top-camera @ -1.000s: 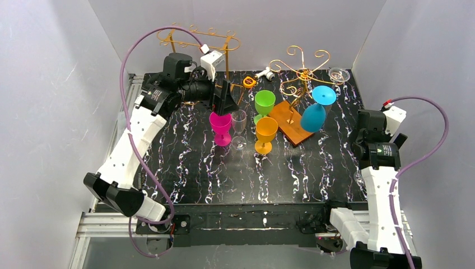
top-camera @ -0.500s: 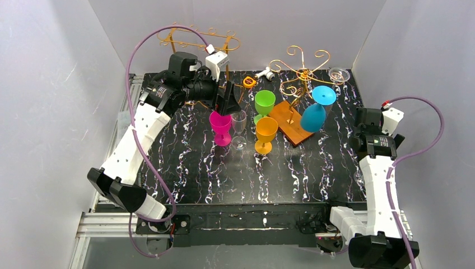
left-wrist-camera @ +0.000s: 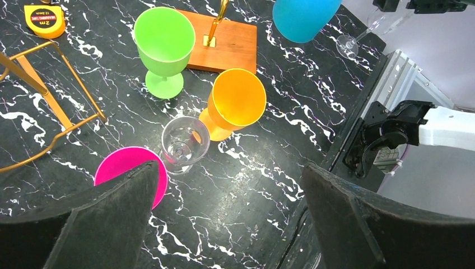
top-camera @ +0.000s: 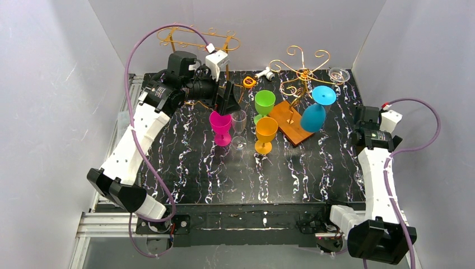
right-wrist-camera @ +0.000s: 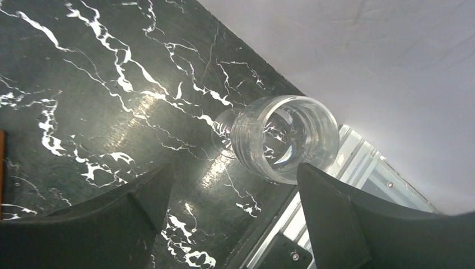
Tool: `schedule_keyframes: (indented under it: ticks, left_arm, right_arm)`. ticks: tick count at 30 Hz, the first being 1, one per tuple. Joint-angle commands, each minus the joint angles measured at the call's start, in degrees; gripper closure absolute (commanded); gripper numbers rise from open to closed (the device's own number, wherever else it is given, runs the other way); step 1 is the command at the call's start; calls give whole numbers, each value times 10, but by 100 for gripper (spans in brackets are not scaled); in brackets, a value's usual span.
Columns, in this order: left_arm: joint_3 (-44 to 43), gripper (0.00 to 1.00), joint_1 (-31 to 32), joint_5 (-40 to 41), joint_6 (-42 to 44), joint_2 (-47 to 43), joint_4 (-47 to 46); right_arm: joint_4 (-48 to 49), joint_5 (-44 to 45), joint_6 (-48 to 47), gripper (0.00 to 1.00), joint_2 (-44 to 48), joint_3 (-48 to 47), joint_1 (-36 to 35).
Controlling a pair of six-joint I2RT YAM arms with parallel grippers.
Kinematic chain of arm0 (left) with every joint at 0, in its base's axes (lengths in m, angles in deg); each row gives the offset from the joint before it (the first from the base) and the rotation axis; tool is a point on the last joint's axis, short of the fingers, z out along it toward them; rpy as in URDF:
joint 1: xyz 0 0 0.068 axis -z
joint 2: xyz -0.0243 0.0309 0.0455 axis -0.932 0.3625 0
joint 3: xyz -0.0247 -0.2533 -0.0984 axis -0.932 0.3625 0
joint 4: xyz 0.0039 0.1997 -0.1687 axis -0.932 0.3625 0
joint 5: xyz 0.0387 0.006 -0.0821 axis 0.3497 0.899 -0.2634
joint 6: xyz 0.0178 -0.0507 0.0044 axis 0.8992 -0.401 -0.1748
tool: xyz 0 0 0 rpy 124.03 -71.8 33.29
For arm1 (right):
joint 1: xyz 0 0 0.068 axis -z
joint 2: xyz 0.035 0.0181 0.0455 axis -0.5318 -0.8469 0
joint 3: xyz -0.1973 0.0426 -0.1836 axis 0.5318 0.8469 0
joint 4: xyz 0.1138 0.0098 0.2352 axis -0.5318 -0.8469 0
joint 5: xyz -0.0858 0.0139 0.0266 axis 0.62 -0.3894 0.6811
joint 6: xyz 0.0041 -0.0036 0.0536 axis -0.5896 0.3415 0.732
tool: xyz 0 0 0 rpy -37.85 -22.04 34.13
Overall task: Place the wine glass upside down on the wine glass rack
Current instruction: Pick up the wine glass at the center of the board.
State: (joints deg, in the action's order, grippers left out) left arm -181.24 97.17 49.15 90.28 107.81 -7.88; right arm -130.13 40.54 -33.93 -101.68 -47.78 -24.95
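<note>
A gold wire rack [top-camera: 299,73] on a wooden base [top-camera: 291,123] carries a blue glass [top-camera: 313,115] upside down. A second gold rack [top-camera: 196,39] stands at the back left. My left gripper [top-camera: 226,103] hangs open above a pink glass [top-camera: 221,126], whose rim [left-wrist-camera: 131,168] is partly hidden behind one finger. A clear glass [top-camera: 239,126] stands beside the pink one. My right gripper [right-wrist-camera: 235,168] is open by the table's right edge. Another clear glass [right-wrist-camera: 283,140] stands upright just beyond its fingertips, nearer the right finger and untouched.
Green [top-camera: 264,102] and orange [top-camera: 266,131] glasses stand mid-table, left of the wooden base. A yellow tape measure [top-camera: 248,82] lies at the back. Another clear glass [top-camera: 339,74] hangs upside down from the right side of the rack on that base. Walls close in on both sides.
My right wrist has moved down a little by the table's right edge. My left arm shifted slightly to the right, then held still above the pink glass.
</note>
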Motion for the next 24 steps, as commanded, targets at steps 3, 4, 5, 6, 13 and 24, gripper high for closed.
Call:
schedule_keyframes:
  ticks: [3, 4, 5, 6, 13, 24]
  left_arm:
    - [-23, 1, 3, -1, 24, -14, 7]
    - [-23, 1, 2, -1, 28, -15, 7]
    - [-22, 1, 2, 0, 31, -17, 8]
    - [-19, 1, 2, 0, 34, -19, 8]
    - [-6, 1, 2, 6, 53, -29, 8]
    - [2, 1, 2, -3, 73, -53, -7]
  right_arm:
    - [36, 4, 22, 12, -21, 14, 16]
    - [36, 9, 22, 12, -21, 15, 17]
    - [36, 15, 21, 12, -21, 15, 16]
    - [38, 16, 19, 13, -22, 16, 17]
    - [55, 6, 20, 25, -40, 27, 27]
    - [73, -27, 24, 52, -79, 42, 42]
